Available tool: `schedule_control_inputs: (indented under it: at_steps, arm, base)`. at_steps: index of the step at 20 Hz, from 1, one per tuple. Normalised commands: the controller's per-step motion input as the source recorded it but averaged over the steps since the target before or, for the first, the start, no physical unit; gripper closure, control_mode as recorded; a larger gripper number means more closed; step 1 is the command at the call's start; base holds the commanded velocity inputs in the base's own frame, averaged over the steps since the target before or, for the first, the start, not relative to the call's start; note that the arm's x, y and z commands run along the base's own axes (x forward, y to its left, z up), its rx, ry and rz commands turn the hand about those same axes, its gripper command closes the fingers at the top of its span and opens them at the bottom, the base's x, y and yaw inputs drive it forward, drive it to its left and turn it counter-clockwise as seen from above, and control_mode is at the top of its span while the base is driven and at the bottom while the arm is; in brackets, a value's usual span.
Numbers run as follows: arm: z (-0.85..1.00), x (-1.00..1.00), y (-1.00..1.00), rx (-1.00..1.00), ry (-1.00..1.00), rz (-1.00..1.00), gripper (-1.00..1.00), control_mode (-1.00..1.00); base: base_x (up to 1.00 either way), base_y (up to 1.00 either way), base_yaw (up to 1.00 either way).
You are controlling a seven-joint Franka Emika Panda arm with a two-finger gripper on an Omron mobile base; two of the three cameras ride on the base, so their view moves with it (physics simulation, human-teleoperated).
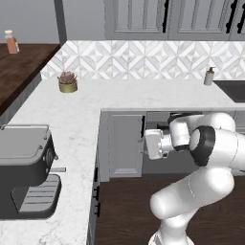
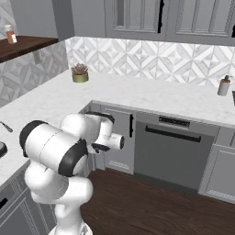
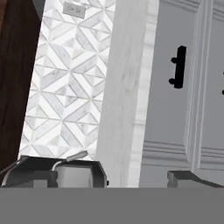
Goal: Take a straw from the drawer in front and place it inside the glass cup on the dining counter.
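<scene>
We hold the two-finger tool (image 3: 138, 177) with its tips wide apart, clamped on nothing, near the grey cabinet door (image 3: 183, 87). The straw, judged light and slippery, wants a mid-length pinch.

1. The white jointed robot arm with dark joints (image 1: 201, 158) is folded low, its forearm lying level.
2. The two-finger claw (image 3: 112, 177) stands wide open, holding nothing.
3. Its dark fingertips (image 3: 183, 178) are well apart.

Home kitchen: marble counter (image 1: 143, 98), coffee machine (image 1: 26, 167), dishwasher (image 2: 172, 153), grey cabinets (image 2: 183, 20).
</scene>
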Motion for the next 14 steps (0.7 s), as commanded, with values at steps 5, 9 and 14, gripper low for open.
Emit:
schedule_control_inputs:
  at_steps: [5, 9, 14]
  arm:
    - [-0.4, 0.63, 0.45, 0.04, 0.0, 0.21, -1.0, -1.0]
    - [-0.27, 0.36, 0.36, 0.08, 0.0, 0.2, -1.0, -1.0]
    - [-0.28, 0.12, 0.49, 0.13, 0.0, 0.1, -1.0, -1.0]
  base:
    - [0.0, 0.0, 0.0]
    - [0.0, 0.0, 0.0]
    - [0.0, 0.0, 0.0]
